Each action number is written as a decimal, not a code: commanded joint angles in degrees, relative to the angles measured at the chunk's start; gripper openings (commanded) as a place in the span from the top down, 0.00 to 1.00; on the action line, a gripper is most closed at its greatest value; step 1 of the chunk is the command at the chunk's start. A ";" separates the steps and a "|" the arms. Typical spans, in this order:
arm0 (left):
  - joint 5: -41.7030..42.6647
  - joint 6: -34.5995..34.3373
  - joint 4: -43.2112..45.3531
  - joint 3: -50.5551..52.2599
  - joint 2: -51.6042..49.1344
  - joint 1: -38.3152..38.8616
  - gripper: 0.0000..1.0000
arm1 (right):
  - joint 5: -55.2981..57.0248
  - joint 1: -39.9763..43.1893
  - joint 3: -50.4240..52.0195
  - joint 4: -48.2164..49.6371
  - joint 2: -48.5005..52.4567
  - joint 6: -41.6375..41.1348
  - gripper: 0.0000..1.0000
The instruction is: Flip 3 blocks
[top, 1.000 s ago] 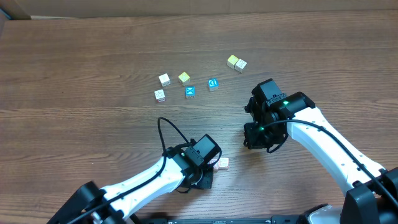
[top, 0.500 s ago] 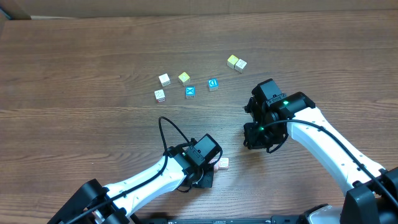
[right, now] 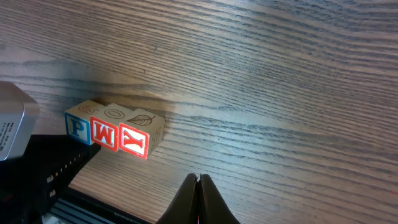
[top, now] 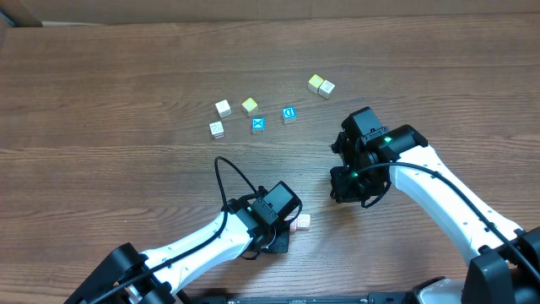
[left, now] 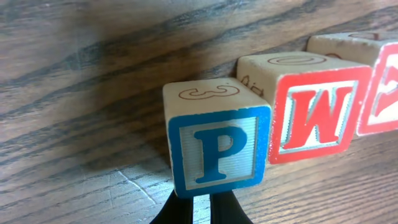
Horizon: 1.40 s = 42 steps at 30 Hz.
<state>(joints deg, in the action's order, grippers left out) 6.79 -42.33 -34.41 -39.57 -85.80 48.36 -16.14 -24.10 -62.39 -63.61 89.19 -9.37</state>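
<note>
Three blocks stand in a tight row on the wooden table. In the left wrist view the blue P block (left: pixel 217 149) is nearest, the red W block (left: pixel 311 112) touches its right side, and a second red block (left: pixel 379 93) is cut off by the frame edge. My left gripper (left: pixel 200 210) is shut, its tips right at the P block's lower edge and holding nothing. The right wrist view shows the same row: P block (right: pixel 77 127), W block (right: pixel 104 132), red block (right: pixel 135 141). My right gripper (right: pixel 199 182) is shut and empty, above bare table to the right of the row.
Farther back lie several other cubes: white (top: pixel 223 107), white (top: pixel 217 129), yellow (top: pixel 250 105), blue (top: pixel 258 125), blue (top: pixel 289 114), yellow (top: pixel 315 82) and cream (top: pixel 327 88). The left arm's black body (right: pixel 37 168) sits just left of the row. A black cable (top: pixel 226 173) loops above the left wrist.
</note>
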 commanded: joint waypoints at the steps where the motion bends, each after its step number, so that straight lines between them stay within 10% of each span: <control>1: -1.29 -1.44 0.31 -0.66 -0.44 -0.07 0.96 | -0.50 -0.33 0.20 0.28 -1.22 0.24 0.96; 42: -0.74 -1.40 1.99 -0.66 -0.44 -1.31 0.96 | -0.50 -0.33 0.20 0.33 -1.22 0.24 0.96</control>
<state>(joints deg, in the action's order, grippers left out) 5.96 -43.18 -32.69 -39.57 -85.80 47.37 -16.27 -24.10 -62.39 -63.61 89.19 -9.37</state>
